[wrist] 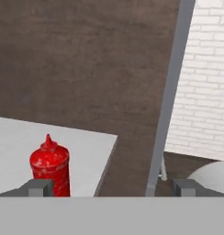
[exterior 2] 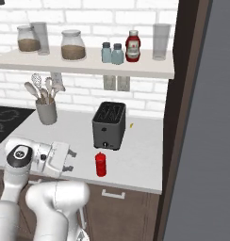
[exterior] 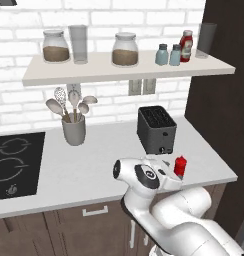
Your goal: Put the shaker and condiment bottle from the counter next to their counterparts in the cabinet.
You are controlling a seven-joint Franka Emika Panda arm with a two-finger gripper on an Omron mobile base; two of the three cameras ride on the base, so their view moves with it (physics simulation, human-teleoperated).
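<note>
No writing can be read anywhere; the whitish label on the red bottle [exterior 2: 133, 46] is too small to make out. That bottle is set on the open shelf [exterior: 94, 74] toward its right end, and two pale blue-grey shakers [exterior: 162, 54] [exterior: 175, 55] with grey caps are stood side by side just to its left, one touching or nearly touching the other. Two lidded jars [exterior: 56, 46] [exterior: 125, 49] of brown contents and two tall grey glasses [exterior: 78, 43] [exterior: 206, 40] are also carried by the shelf, one glass at its far right end. On the counter [exterior: 69, 170] one plain red condiment bottle [exterior 2: 101, 164] is found upright near the front edge, toward the right end, just in front of the single dark toaster [exterior 2: 109, 125]. A grey utensil holder [exterior: 74, 129] with spoons is placed toward the back edge, and a black cooktop [exterior: 14, 162] is set at the left end. The gripper [exterior 2: 69, 160] is held level just left of the condiment bottle, its fingers spread wide apart and nothing between them; a clear gap is seen between fingertips and bottle.
</note>
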